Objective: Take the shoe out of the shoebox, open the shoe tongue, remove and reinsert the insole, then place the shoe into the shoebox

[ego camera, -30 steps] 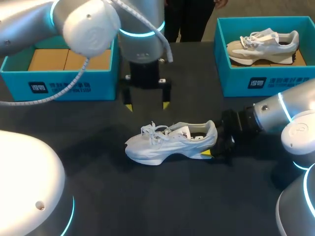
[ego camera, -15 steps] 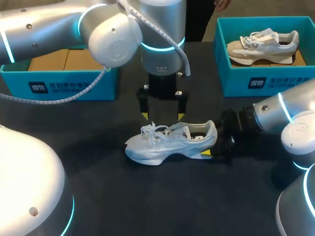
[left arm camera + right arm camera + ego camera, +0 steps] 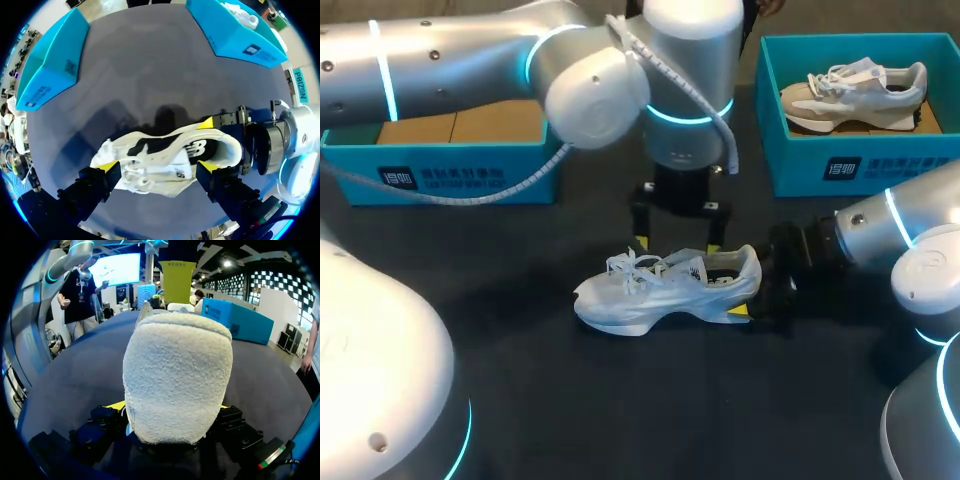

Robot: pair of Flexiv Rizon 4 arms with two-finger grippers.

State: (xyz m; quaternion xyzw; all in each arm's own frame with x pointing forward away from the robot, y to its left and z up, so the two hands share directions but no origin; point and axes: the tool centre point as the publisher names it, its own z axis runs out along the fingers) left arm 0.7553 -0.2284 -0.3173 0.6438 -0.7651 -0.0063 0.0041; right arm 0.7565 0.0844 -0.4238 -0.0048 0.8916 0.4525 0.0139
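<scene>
The white shoe (image 3: 665,290) stood upright on its sole near the middle of the table (image 3: 620,410), with its toe towards the left edge and its heel towards the right edge. My right gripper (image 3: 750,296) came in low from the right edge and had its two fingers closed on the heel, one against each side. My left gripper (image 3: 678,243) hung just over the shoe's far side with its fingers spread wide and nothing between them. One yellow tip was by the laces and the other by the collar; I could not tell whether either touched the shoe. A blue shoebox (image 3: 450,172) sat at the far left corner. Another blue box (image 3: 840,165) at the far right corner held a beige shoe (image 3: 855,95).
</scene>
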